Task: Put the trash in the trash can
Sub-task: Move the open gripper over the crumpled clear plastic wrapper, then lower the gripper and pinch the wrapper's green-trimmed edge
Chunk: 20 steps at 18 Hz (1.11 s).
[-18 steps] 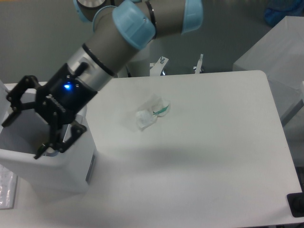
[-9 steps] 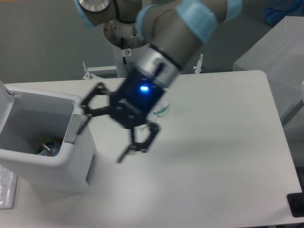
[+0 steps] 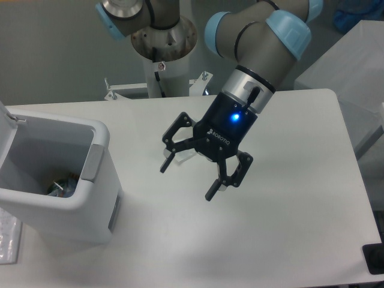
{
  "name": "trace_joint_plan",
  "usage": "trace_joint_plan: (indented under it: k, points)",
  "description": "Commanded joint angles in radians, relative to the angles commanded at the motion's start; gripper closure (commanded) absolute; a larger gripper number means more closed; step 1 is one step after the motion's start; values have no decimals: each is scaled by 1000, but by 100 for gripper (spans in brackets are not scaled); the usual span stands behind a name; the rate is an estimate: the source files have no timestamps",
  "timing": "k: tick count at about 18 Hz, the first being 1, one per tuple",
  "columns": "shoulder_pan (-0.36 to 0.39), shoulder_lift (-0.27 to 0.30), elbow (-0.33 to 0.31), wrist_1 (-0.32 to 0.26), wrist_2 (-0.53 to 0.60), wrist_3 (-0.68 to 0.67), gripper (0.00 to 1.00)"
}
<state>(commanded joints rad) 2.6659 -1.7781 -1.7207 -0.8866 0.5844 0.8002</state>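
change: I moved the gripper [image 3: 187, 180] right from over the bin [image 3: 90, 198] to above the wrapper [image 3: 188, 157] at table middle | gripper: wide, empty | bottle [image 3: 63, 186]: in bin | meaning: wrapper remains, pick it next

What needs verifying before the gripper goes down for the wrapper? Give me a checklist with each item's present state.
1. Gripper open: ok, its fingers are spread wide and hold nothing.
2. Gripper above the wrapper: ok, though the gripper body hides most of the wrapper.
3. Wrapper's exact position and outline: cannot tell, only a small clear bit shows between the fingers.
4. Trash can open to receive: ok, the lid is up and the inside is visible.
5. Bottle already binned: ok, something with blue lies at the bottom of the can.
6. Path from wrapper to can clear: ok, bare table lies between them.
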Motion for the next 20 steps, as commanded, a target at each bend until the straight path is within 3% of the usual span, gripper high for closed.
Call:
trace_joint_plan:
  k: [2,4,9,17,20]
  points:
    - [12,26,-81,-2,14,98,2]
    - [15,45,-131,-6,105,158,2]
    - [2,68,-145,-50,311,168,2]
    - [-73,86,-142,-287,675,310,2]
    - [-81,91,-145,-337,721,339,2]
